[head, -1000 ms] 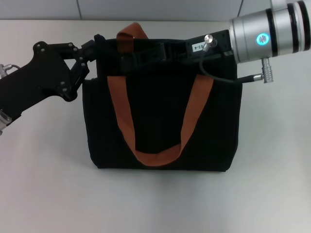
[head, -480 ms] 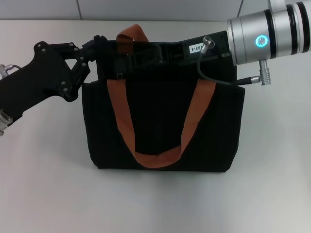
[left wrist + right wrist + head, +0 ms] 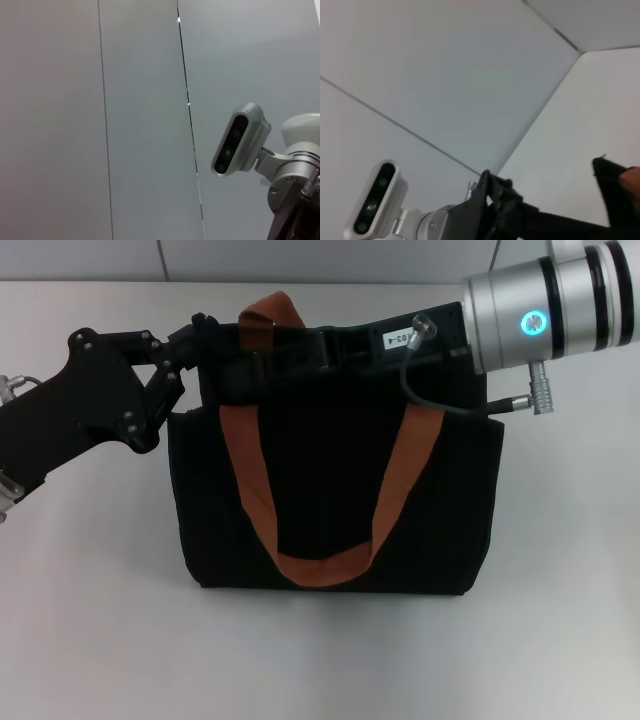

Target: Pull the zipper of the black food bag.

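Zipper's small silver metal pull tab isn't visible in any view; it should sit on the zip line along the top edge of the big boxy black fabric food bag (image 3: 335, 490), which stands upright mid-table on the white table (image 3: 100, 640), front face toward the head camera, with the orange-brown webbing handles (image 3: 250, 470) draped down the front panel. Handling guess: bag is soft fabric and light, so it'll slide or fold toward the pull unless the far end is anchored; tab is small, stiff and slick, so pinch it flat near its base and pull straight along the zip line, not upward. Right pincer (image 3: 245, 375) lies along the bag's top edge, reaching toward the bag's left top corner; black on black, so I cannot tell how far open it is or whether it has the tab. Left pincer (image 3: 205, 335) is at the bag's left top corner, against the upper edge, seemingly bracing it; it is nearly closed. Wrist views show wall, the other arm's wrist camera, arm parts and, in the right one, a corner of the bag, no fingers on the bag. Versus a second ago: right arm's black pincer body has moved along the bag's top edge toward the left corner, and its cable loop now hangs over the edge differently; left arm and bag essentially unmoved. Looks like the pull stroke hasn't started yet.
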You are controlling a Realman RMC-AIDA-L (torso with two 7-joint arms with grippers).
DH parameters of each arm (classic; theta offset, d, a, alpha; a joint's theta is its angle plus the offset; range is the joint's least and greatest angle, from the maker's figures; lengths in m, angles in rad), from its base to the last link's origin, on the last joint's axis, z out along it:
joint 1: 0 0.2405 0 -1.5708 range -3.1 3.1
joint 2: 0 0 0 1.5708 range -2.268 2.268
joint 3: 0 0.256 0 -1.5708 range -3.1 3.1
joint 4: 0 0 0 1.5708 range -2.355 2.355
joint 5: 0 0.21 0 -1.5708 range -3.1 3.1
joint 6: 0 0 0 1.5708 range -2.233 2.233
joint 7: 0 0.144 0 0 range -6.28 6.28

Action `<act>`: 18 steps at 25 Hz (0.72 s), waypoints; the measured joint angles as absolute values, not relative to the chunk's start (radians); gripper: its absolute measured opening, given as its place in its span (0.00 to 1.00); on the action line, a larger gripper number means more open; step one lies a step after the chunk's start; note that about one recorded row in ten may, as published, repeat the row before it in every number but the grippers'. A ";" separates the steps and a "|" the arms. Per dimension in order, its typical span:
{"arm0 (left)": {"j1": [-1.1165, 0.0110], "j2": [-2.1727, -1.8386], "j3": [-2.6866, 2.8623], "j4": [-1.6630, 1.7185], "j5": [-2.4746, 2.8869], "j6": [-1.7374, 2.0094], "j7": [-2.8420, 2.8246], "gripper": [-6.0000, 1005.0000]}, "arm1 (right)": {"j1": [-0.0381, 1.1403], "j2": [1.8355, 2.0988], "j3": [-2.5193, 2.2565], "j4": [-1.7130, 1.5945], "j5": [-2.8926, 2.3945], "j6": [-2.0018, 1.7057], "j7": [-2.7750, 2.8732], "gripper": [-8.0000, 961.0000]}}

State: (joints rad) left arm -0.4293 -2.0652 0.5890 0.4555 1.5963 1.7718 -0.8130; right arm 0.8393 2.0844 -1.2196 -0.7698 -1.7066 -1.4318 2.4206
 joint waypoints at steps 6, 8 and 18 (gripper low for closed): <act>-0.427 -2.066 0.588 0.455 1.596 1.773 -0.813 0.07 | 0.831 2.082 -1.220 -0.765 -1.707 -1.416 2.420 0.48; -0.426 -2.066 0.588 0.456 1.595 1.773 -0.813 0.07 | 0.831 2.082 -1.223 -0.765 -1.708 -1.413 2.419 0.48; -0.426 -2.065 0.588 0.456 1.589 1.776 -0.813 0.08 | 0.829 2.081 -1.225 -0.764 -1.709 -1.393 2.419 0.48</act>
State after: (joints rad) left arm -0.4264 -2.0652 0.5883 0.4555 1.5892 1.7762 -0.8131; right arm 0.8294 2.0808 -1.2249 -0.7638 -1.7094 -1.3930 2.4190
